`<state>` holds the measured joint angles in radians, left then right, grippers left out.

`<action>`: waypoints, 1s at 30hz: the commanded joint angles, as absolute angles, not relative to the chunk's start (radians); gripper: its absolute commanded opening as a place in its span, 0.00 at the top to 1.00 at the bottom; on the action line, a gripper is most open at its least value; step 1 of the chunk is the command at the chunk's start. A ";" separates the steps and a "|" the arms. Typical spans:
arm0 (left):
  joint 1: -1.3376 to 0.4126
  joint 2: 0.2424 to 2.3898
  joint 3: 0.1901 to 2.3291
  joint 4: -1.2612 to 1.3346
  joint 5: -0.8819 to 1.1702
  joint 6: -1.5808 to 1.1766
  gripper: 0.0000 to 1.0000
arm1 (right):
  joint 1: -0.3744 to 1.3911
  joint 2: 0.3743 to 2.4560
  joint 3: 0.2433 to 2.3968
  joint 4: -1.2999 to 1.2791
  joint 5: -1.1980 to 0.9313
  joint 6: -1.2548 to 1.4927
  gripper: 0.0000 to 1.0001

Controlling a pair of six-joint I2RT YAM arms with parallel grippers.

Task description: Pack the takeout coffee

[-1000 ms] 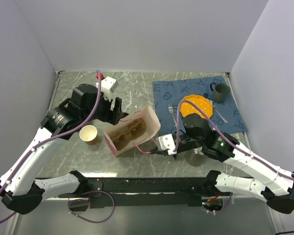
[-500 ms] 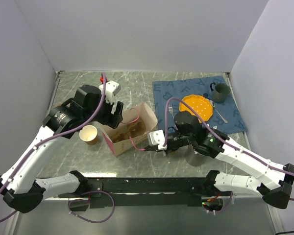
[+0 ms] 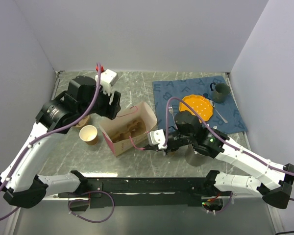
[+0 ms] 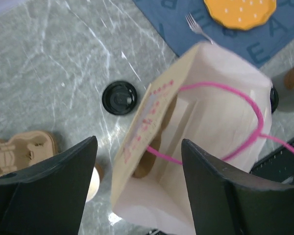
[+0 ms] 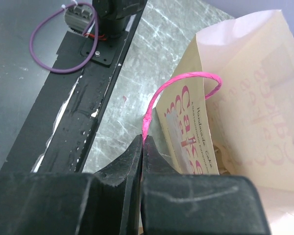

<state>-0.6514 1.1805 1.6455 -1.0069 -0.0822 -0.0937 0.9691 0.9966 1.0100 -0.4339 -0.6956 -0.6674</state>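
Left gripper (image 4: 137, 147) wide open, blunt black fingers (image 4: 49, 186) spread up at the paper bag's back-left edge, gripping nothing. Far left of the left wrist view: moulded pulp cup carrier (image 4: 19, 152), beige, lumpy. Up and right of it sits a loose black lid (image 4: 119, 98), round glossy plastic, flat on the table (image 3: 137, 90), which has a grey veined marble look. Left of centre in the top view: open cup (image 3: 89, 134), brown kraft, cream inside, upright, just beside the bag's left end. Bag is cream paper, boxy, mouth open to the top camera, pink print on the side, brown shapes inside, cannot tell what. Right gripper (image 5: 142, 144) clamped tight on the bag's pink handle (image 5: 186, 81), a twisted cord on the bag's near side. Takeout coffee (image 4: 273, 98): only a sliver of round black lid shows past the bag's right edge in the left wrist view, on the marble just beside the bag; cup body hidden. Right of that, a grey cylinder (image 3: 192, 157) under the right arm. Upper right: blue cloth mat (image 3: 186, 90) with letters, orange dotted plate (image 3: 198, 106), metal fork (image 3: 171, 111), dark green mug (image 3: 219, 92).
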 commanded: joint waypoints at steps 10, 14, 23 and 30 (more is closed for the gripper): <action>-0.653 1.157 1.485 -1.017 0.005 -0.011 0.24 | 0.973 0.986 1.040 -0.359 -0.693 -0.661 1.00; -0.653 1.187 1.456 -1.005 -0.052 0.049 0.35 | 0.974 0.996 1.040 -0.350 -0.699 -0.661 1.00; -0.653 1.238 1.548 -0.986 -0.052 0.048 0.74 | 0.974 0.988 1.017 -0.330 -0.701 -0.657 1.00; -0.653 1.253 1.569 -0.993 -0.014 0.023 0.70 | 0.973 0.985 1.008 -0.319 -0.701 -0.653 1.00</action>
<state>-0.6514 1.2472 1.5307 -1.0142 -0.0387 0.0334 0.9691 0.9989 1.0080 -0.3622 -0.6964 -0.6628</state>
